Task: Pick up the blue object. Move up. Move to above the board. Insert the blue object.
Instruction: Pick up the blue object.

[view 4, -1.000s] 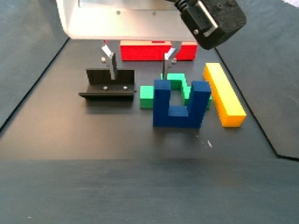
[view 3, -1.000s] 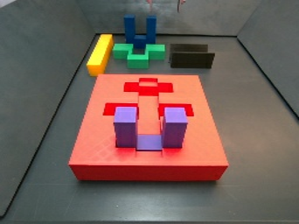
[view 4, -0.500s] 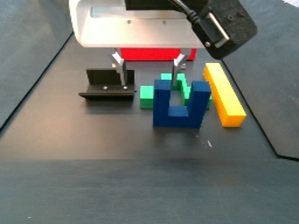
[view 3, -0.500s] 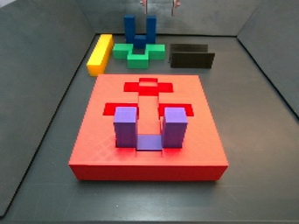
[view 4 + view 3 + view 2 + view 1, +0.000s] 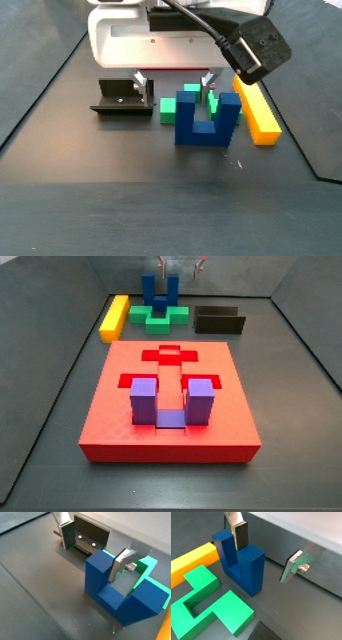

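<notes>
No legible writing. Claw (image 5: 171,86), wide open and empty, straddles one prong of dark blue U-shaped block (image 5: 209,122). Adjacent: green stepped block (image 5: 208,604), yellow bar (image 5: 257,106), dark L-shaped fixture (image 5: 123,96).

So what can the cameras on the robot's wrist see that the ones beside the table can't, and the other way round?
Only the wrist views show the gripper up close: its silver fingers, open, near the blue object's prongs, not closed on it. Only the side views show the board with the purple block seated in it. Both share the blue object, the green block, the yellow bar and the fixture.
</notes>
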